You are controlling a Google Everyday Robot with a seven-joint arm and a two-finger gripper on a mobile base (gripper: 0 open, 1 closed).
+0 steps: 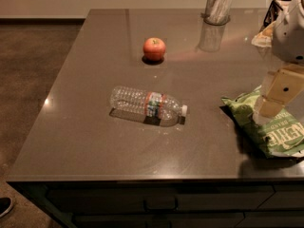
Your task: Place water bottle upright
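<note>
The water bottle [147,105] is a small clear ribbed bottle with a red, white and blue label band. It lies on its side near the middle of the grey countertop [85,127], with its white cap [184,110] pointing right. My gripper [273,98] hangs at the right edge of the view, below the white arm [290,32]. It is over a green chip bag and well to the right of the bottle's cap. It holds nothing that I can see.
A red apple [154,49] sits behind the bottle. A clear cylindrical container [218,4] stands at the back edge. A green chip bag [270,127] lies at the right under the gripper. A dark basket [275,8] is at the far right back. The counter's front edge is near.
</note>
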